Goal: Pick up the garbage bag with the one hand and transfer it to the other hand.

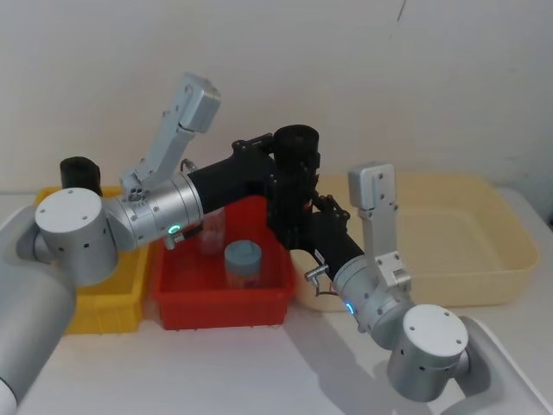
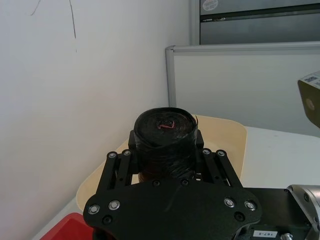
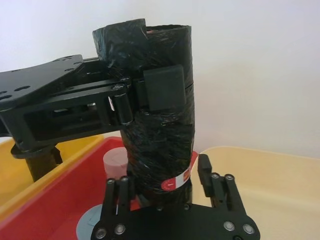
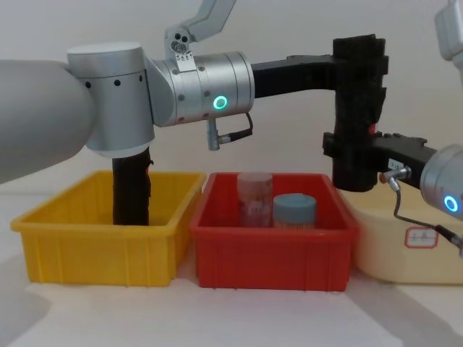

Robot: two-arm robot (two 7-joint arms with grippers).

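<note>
Left tool (image 4: 354,72) reaches in from the upper left of the chest view and is clamped tight on the upper half of the garbage bag (image 4: 357,116). It holds the bag upright in mid-air, right of centre, over the right end of the red bin (image 4: 271,249). My guess is it grips high so the lower end stays free for the handover. Lower left, a spare black roll (image 4: 130,188) stands in the yellow bin (image 4: 94,249), out of the way. Coming in from the right edge, the right tool (image 3: 162,182) has its fingers (image 3: 205,172) straddling the bag's bottom end. There's a sliver of gap on one side, so I'd say it isn't squeezing yet.
</note>
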